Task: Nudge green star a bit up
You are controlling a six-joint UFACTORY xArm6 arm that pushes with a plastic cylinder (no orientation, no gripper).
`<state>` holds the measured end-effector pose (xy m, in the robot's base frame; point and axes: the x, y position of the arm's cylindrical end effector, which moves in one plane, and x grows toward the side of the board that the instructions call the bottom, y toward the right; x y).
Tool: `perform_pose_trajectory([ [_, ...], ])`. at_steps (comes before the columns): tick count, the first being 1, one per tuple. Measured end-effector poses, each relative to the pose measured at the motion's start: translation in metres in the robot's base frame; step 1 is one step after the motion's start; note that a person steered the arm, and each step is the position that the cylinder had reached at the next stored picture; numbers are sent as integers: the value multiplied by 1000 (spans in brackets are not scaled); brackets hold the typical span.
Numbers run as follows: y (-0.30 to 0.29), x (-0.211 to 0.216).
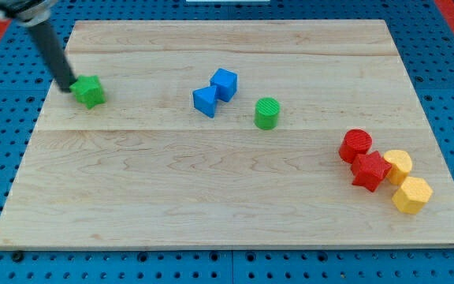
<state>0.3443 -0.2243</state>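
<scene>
Here, the rod's tip (71, 85) touches the left edge of the green star (90, 91), near the wooden board's (211, 197) upper-left corner. Contact from that side risks shoving the star rightward, not upward.

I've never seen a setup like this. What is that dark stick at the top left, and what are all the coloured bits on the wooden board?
The dark stick is the end of a robot arm; it has no grasping tool and holds nothing, it only pushes. My tip touches the left edge of the green star. One camera looks down on the wooden board. Mid-board lie two touching blue blocks and a green cylinder. At the view's right sit two red blocks and two yellow blocks, clustered together.
</scene>
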Motion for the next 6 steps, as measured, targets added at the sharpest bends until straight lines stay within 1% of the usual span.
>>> perform_pose_trajectory([
  [1,65,7],
  [2,6,45],
  [3,20,87],
  [4,85,82],
  [6,-22,13],
])
